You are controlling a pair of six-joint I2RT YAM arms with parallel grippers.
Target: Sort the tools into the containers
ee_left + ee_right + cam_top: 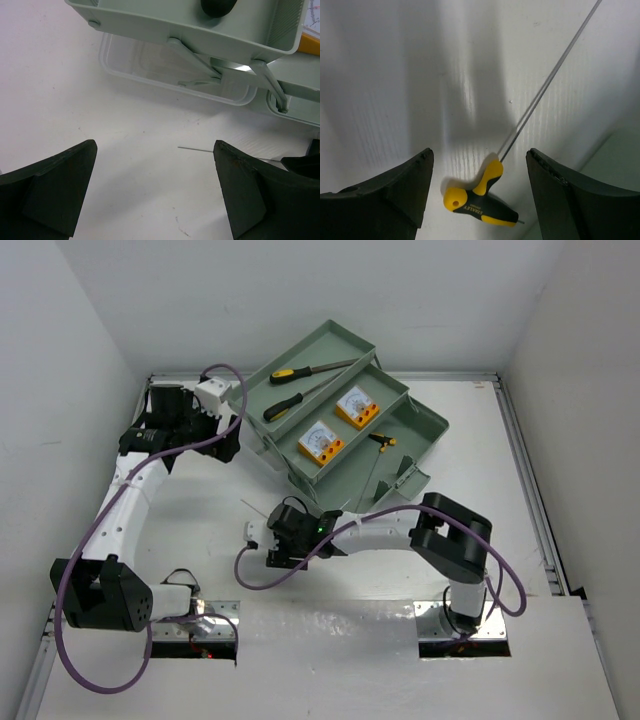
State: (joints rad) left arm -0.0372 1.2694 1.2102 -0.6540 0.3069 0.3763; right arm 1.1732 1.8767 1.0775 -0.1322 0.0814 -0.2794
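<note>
The T-handle key (480,200) is lying flat on the white table (395,75), its thin shaft running out beyond the fingers. I'm hovering the right gripper (478,172) over it, jaws standing apart on either side of the handle and gripping nothing. In the toolbox (428,426), the farthest tray is carrying a yellow-black handled tool (296,371) and a black-handled screwdriver (284,406). The next is carrying an orange meter (321,442) beside a second orange meter (357,407), and the lowest a small second key (382,440). The left gripper (155,150) is hanging spread wide and empty near the translucent lid (150,65).
</note>
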